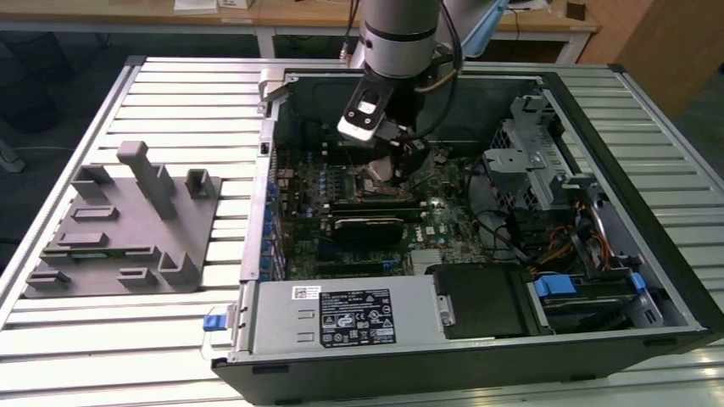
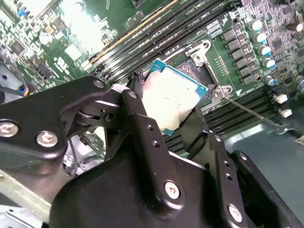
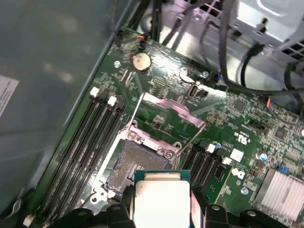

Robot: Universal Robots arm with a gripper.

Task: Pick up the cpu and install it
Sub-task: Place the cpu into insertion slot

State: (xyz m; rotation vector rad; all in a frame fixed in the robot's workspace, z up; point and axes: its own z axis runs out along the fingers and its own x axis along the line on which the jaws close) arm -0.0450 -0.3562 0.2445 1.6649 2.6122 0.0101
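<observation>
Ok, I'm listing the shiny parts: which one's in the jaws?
The flat square chip, pale metal top, clamped between the jaws; the round coin battery and finned heatsink sit on the board.

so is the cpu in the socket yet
Not in. The gripper holds the cpu near the socket, whose bed lies bare with its metal frame swung open.

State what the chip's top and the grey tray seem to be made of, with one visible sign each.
The chip: top probably metal, pale silvery matte sheen. The tray: likely plastic, uniform dull grey, blocky posts.
</observation>
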